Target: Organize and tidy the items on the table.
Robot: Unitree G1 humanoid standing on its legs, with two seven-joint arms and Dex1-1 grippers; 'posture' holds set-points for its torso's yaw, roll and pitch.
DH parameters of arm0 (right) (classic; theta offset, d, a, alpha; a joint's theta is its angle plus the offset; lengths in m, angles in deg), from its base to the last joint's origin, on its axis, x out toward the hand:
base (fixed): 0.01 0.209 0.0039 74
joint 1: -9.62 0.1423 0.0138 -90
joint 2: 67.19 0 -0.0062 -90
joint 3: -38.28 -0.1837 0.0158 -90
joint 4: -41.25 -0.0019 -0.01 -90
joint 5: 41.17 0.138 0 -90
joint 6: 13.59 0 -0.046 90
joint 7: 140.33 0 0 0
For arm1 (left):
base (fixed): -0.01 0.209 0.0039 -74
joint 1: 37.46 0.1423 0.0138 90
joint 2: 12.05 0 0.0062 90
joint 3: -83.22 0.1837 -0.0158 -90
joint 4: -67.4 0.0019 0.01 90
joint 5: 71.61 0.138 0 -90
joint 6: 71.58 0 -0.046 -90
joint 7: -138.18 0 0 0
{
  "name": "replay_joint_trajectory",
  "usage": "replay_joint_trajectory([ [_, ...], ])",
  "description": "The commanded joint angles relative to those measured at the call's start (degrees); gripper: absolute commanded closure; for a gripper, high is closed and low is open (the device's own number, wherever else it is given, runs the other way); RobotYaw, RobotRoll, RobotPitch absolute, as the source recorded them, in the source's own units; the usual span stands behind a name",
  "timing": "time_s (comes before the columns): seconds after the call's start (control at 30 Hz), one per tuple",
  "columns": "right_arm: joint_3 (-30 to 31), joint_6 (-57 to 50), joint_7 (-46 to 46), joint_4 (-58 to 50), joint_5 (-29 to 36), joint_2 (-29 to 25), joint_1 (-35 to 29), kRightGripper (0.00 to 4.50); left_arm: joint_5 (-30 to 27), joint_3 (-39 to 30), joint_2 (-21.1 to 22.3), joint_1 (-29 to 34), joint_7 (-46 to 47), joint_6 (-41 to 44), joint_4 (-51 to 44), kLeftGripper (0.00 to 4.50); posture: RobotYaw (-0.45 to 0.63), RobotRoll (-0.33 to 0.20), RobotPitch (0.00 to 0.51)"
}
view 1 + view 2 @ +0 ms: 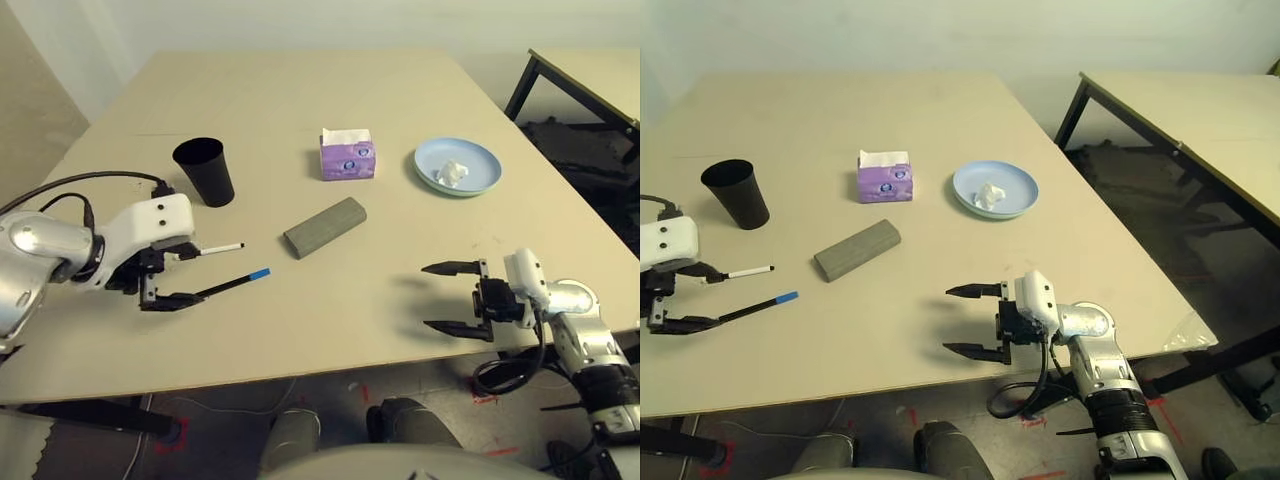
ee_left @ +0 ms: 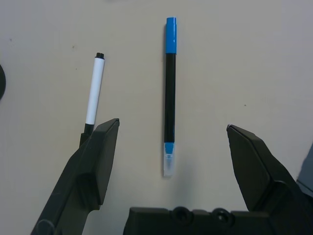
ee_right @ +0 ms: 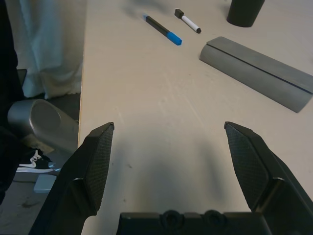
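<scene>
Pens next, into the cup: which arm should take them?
Left, probably. The open left gripper hangs over the blue-capped black pen, beside the white marker and black plastic cup; the right gripper is far off.

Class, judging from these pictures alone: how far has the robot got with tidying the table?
Looks partly done: crumpled paper sits on the blue plate. In hand: nothing; the left gripper is open above the blue-capped pen, with the white marker alongside, and the right gripper is open and empty. Left: both pens, the grey case, black cup and tissue box lie apart.
</scene>
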Motion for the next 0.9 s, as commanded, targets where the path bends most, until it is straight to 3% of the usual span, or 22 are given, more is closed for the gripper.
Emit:
replay_joint_trajectory([
  [0.03, 0.76, -0.79, -0.02, -1.44, -0.13, -0.41, 0.19, 0.0, 2.68, 2.79, 0.08, 0.88, 0.21, -1.39, 0.03, 0.05, 0.05, 0.0, 0.036],
  [0.3, 0.65, -1.48, -0.53, -3.14, -0.24, -0.64, -0.68, 0.0, 7.25, 7.31, -5.16, -3.49, 3.85, -3.97, 5.5, 0.05, 0.04, 0.0, 0.038],
  [0.5, 0.59, -2.22, -1.67, -5.04, -0.14, -0.61, -1.41, 0.0, 11.74, 8.95, -10.21, -4.9, 8.98, -9.14, 12.71, 1.95, 0.03, 0.0, 0.036],
  [0.73, 0.36, -2.42, -2.88, -5.65, -0.08, -0.6, -1.34, 0.0, 11.46, 8.52, -12.54, -3.29, 9.42, -10.67, 15.98, 4.47, 0.02, 0.0, 0.03],
  [0.9, 0.42, -2.47, -3.12, -5.38, -0.15, -0.68, -0.85, 0.0, 10.61, 7.99, -12.78, -3.24, 8.89, -10.41, 15.71, 4.47, 0.03, 0.0, 0.031],
])
